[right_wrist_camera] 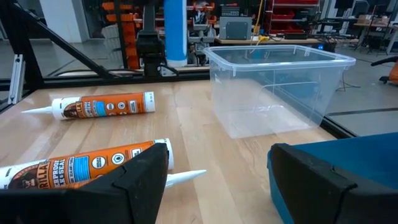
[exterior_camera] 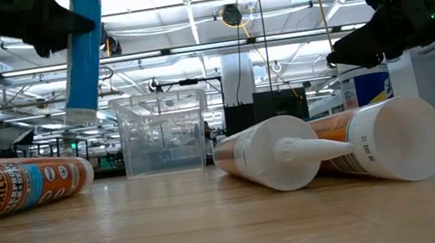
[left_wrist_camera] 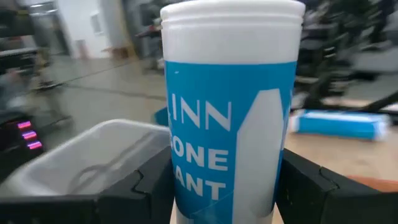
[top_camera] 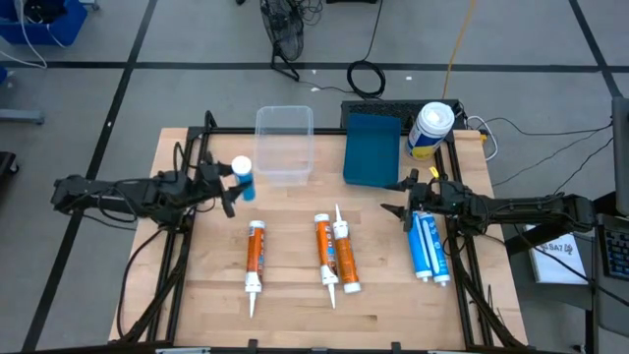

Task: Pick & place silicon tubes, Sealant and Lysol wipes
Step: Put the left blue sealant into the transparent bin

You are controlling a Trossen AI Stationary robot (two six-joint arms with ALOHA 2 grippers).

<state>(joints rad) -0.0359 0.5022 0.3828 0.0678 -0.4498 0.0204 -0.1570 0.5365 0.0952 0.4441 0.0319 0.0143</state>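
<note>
My left gripper (top_camera: 236,183) is shut on a blue sealant tube (top_camera: 243,177) at the left of the table, just left of the clear bin (top_camera: 285,145). The tube stands upright in the air (exterior_camera: 82,55). Three orange tubes (top_camera: 256,258) (top_camera: 323,248) (top_camera: 345,258) lie on their sides mid-table. Two more blue tubes (top_camera: 429,246) lie side by side at the right. My right gripper (top_camera: 403,200) hovers open above their far ends, with nothing between its fingers (right_wrist_camera: 217,186). The Lysol wipes (top_camera: 430,128) stand upright at the far right. My left gripper pinches the blue tube's round body (left_wrist_camera: 186,186) between its two fingers, one on each side, in the tube's upper part. The fingers (left_wrist_camera: 140,190) lie level, coming from the table's left, across the tube. The tube hangs nearly upright, clear of the table.
A dark blue box (top_camera: 373,147) stands between the clear bin and the wipes. Bare wood lies along the table's near edge (top_camera: 314,329). Cables and a black frame run along the table's sides.
</note>
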